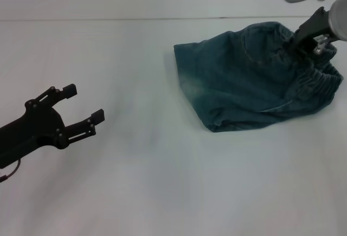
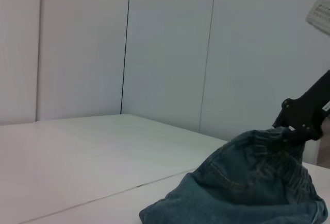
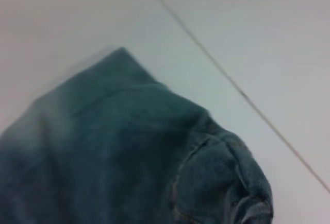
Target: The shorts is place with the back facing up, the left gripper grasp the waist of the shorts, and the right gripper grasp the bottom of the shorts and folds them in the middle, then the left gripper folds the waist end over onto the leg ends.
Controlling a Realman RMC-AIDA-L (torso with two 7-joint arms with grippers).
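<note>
Right gripper (image 1: 308, 45): dark fingers holding up the bunched elastic waistband of the shorts (image 1: 255, 78), at about 2 o'clock in the head view. The tips are sunk in the denim folds, the jaws clenched on cloth. The arm above is cut off by the frame edge. In the left wrist view the same gripper (image 2: 299, 131) meets the raised waist end of the shorts (image 2: 247, 188). The right wrist view shows denim (image 3: 129, 152) with a seam and the white table, none of its own fingers.

Left gripper (image 1: 81, 106): at 8 o'clock, jaws spread wide, grasping nothing, well apart from the shorts, which lie toward 2 o'clock from it.

The shorts sit crumpled and folded on the white table (image 1: 162, 182), leg end toward the centre, waistband toward 3 o'clock.
</note>
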